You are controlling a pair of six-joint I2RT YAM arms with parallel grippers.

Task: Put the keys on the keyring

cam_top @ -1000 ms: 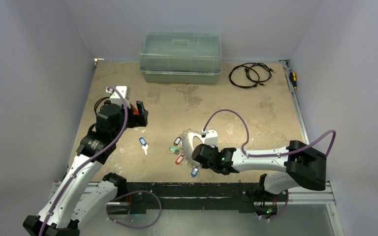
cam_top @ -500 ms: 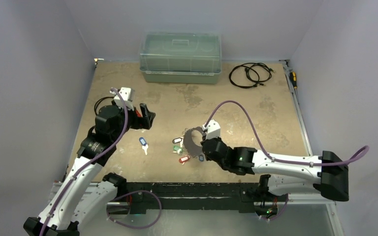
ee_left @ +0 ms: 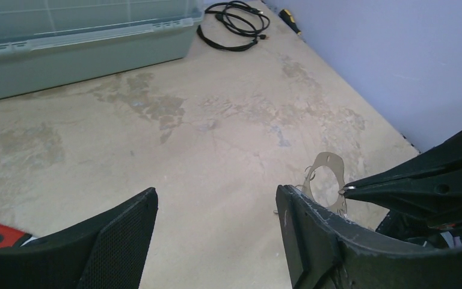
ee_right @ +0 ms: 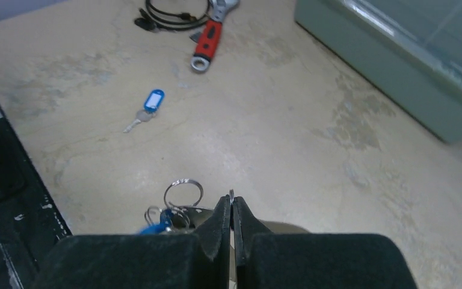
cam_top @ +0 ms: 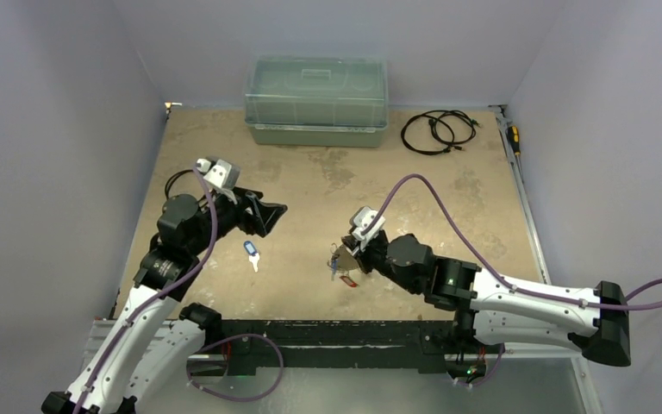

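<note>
Surroundings: a worn tan table [cam_top: 448, 198] with grey walls round it. A black cable coil [cam_top: 438, 131] lies in the upper right of the top view, with a yellow-and-black screwdriver [cam_top: 512, 138] just right of it at the table's edge. A red-handled wrench [ee_right: 207, 41] lies at the top of the right wrist view.
In the way: the right pincer's own closed fingers fill the bottom of the right wrist view and hide most of the bunch below them. In the left wrist view the right arm's black fingers cut in from the right edge.
Left pincer [ee_left: 216, 195]: jaws spread wide above bare table, left of centre in the top view, touching neither key nor ring.
Right pincer [ee_right: 231, 201]: fingers pressed together on the thin metal edge of the keyring, just right of centre in the top view.
Keyring [ee_left: 328, 155]: a thin pale loop at the lower right of the left wrist view, pinched at its lower right rim. It is lifted clear of the table.
Keys [cam_top: 342, 269]: a bunch with blue and red tags, gathered at the ring under the right pincer's tips. Whether each is threaded on cannot be told.
Loose key [cam_top: 251, 251]: blue tag, flat on the table between the two pincers, nearer the left one and apart from the ring.
Lidded box [cam_top: 315, 99]: grey-green with its translucent lid on, top centre against the back wall. Its contents cannot be made out.
</note>
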